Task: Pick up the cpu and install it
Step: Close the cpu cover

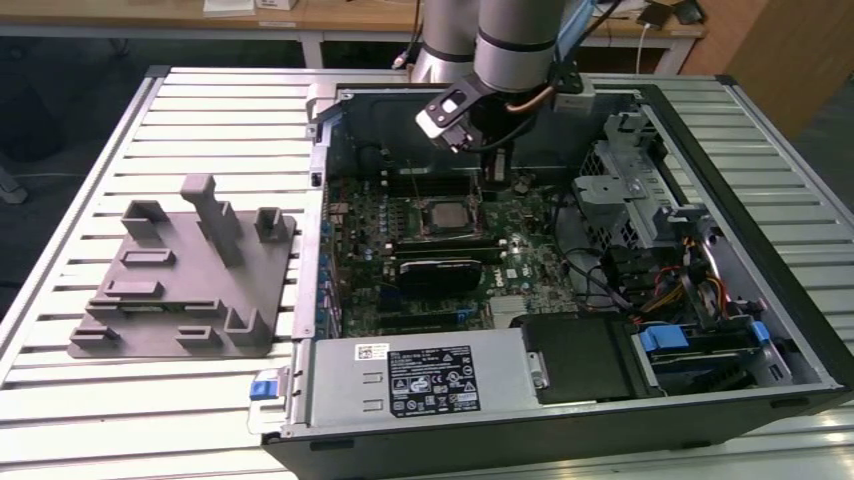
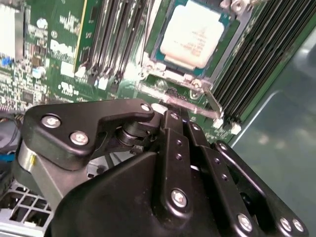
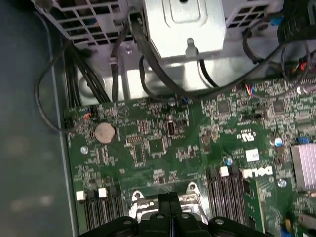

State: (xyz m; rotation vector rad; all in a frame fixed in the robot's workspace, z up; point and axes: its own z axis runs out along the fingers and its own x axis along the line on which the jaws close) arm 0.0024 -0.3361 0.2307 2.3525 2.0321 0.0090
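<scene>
The cpu [image 2: 192, 32], a square chip with a pale silver top, lies flat in the motherboard socket [image 2: 163, 71], inside its metal frame. In the exterior view the cpu [image 1: 437, 215] sits mid-board in the open computer case. My gripper [image 2: 174, 116] hangs above the board, just beside the socket's edge, with its black fingers [image 3: 170, 207] pressed together and nothing between them. Seen from the exterior view, the gripper [image 1: 491, 150] is over the far part of the case, behind the socket.
A grey fixture plate [image 1: 187, 290] with upright posts lies on the slatted table at the exterior view's left. Inside the case are memory slots [image 2: 116, 39], a heatsink [image 1: 441, 272], the power supply [image 1: 400, 375], a drive cage [image 1: 641, 200] and loose cables [image 3: 98, 84].
</scene>
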